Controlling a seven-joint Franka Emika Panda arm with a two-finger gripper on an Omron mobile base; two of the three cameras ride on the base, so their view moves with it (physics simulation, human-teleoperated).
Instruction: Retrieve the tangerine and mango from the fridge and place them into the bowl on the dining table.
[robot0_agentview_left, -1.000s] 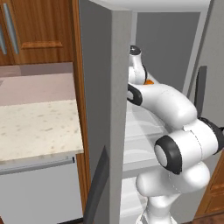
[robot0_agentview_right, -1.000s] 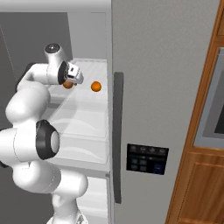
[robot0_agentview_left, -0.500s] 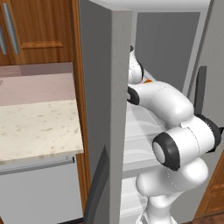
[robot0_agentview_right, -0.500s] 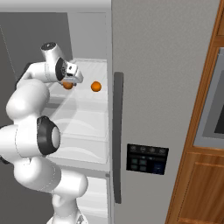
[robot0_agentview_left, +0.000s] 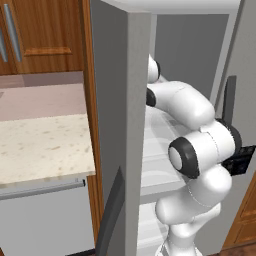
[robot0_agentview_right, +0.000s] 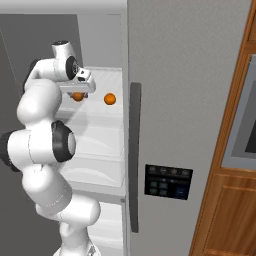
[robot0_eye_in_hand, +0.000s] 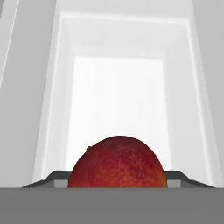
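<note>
Two fruits are seen inside the tall light-grey fridge (robot0_agentview_right: 190, 75): the red-orange oval mango (robot0_eye_in_hand: 118, 162) is clamped between the two-finger gripper (robot0_agentview_right: 78, 93) jaws; the small round orange tangerine (robot0_agentview_right: 110, 99) is left alongside. Nothing is judged delivered yet.

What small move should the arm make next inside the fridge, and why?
Probably lift straight up a little, then draw back out of the fridge. In the hand view the mango sits right between the tips of the pincer, which looks closed around it above the shelf. The tangerine lies apart to the side, so a short lift should clear it.
</note>
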